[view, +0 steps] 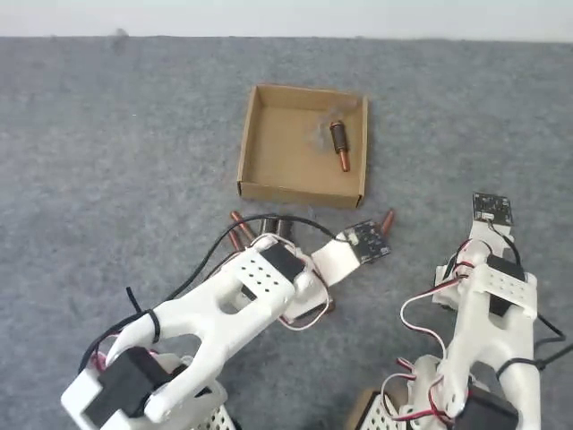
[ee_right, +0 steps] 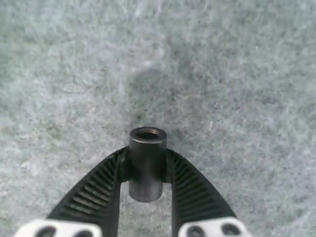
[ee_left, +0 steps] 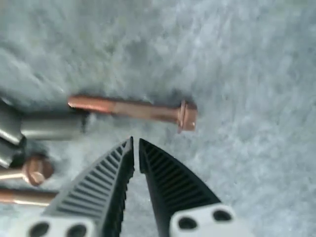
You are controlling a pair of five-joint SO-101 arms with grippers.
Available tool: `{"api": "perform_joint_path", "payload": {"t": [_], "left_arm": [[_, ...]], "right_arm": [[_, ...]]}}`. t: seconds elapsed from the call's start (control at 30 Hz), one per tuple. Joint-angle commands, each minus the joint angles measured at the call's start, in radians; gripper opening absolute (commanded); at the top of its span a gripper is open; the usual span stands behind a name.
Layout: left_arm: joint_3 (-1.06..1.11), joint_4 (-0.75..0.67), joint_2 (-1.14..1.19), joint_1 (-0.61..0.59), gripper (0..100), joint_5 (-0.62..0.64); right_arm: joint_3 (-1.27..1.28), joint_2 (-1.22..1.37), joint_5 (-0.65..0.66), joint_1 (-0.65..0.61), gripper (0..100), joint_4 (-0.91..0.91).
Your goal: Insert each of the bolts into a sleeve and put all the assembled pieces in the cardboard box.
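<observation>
My left gripper (ee_left: pixel 136 144) is shut with nothing in it, its tips just short of a copper bolt (ee_left: pixel 132 108) lying flat on the grey carpet. Beside that bolt's tip lies a dark sleeve (ee_left: pixel 51 127); two more sleeves (ee_left: pixel 7 154) and two more bolts (ee_left: pixel 34 169) lie close by. My right gripper (ee_right: pixel 147 155) is shut on an upright dark sleeve (ee_right: pixel 147 168), its bore facing the camera, above bare carpet. In the high view the cardboard box (view: pixel 260 143) holds one bolt-in-sleeve piece (view: pixel 339 145). Loose bolts (view: pixel 237 228) lie just in front of the box, and another bolt (view: pixel 388 219) lies off its right corner.
The left arm (view: pixel 242 296) stretches from the lower left over the loose parts and hides some of them. The right arm (view: pixel 488 296) stands at the lower right. Grey carpet (view: pixel 107 161) covers the table, and a pale wall edge runs along the top.
</observation>
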Motion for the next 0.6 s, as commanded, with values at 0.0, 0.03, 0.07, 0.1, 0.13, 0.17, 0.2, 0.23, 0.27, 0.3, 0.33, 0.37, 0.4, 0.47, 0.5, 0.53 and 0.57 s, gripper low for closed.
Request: {"api": "perform_joint_path", "payload": {"t": [0.0,0.03,0.07,0.1,0.13,0.17,0.2,0.23,0.27,0.3,0.33,0.37,0.4,0.47,0.5,0.53,0.57], "left_arm": [[0.044,-0.071,-0.020,0.005,1,0.015],[0.058,-0.094,-0.020,0.005,1,0.017],[0.064,-0.104,-0.020,0.005,1,0.018],[0.061,-0.103,-0.020,0.005,1,0.018],[0.061,-0.103,-0.020,0.006,1,0.020],[0.059,-0.103,-0.020,0.014,1,0.028],[0.061,-0.103,-0.018,0.029,1,0.049],[0.061,-0.103,-0.018,0.048,1,0.077],[0.061,-0.103,-0.018,0.072,1,0.107],[0.061,-0.107,-0.018,0.101,1,0.137],[0.061,-0.107,-0.018,0.127,1,0.164],[0.058,-0.107,-0.017,0.146,1,0.187],[0.054,-0.109,-0.012,0.157,1,0.209],[0.028,-0.101,0.023,0.157,1,0.235],[0.005,-0.092,0.054,0.157,1,0.242],[-0.024,-0.072,0.091,0.155,1,0.245],[-0.061,-0.054,0.135,0.150,1,0.245]], "right_arm": [[-0.002,-0.048,0.012,0.004,0.7,-0.008],[-0.002,-0.048,0.012,0.004,0.7,-0.007],[-0.002,-0.048,0.012,0.004,0.7,-0.005],[-0.002,-0.048,0.012,0.004,0.7,-0.004],[-0.002,-0.048,0.012,0.004,0.7,-0.004],[-0.002,-0.048,0.011,0.004,0.7,-0.004],[-0.002,-0.048,0.011,0.004,0.7,-0.004],[-0.002,-0.048,0.011,0.004,0.7,-0.004],[-0.002,-0.048,0.011,0.004,0.7,-0.004],[-0.002,-0.048,0.011,0.004,0.7,-0.004],[-0.002,-0.048,0.011,0.004,0.7,-0.004],[-0.002,-0.048,0.011,0.004,0.7,-0.004],[-0.002,-0.048,0.011,0.004,0.7,-0.004],[-0.002,-0.048,0.011,0.004,0.7,-0.004],[-0.002,-0.048,0.011,0.005,0.7,-0.004],[-0.002,-0.048,0.011,0.005,0.7,-0.004],[-0.002,-0.048,0.011,0.005,0.7,-0.004]]}}
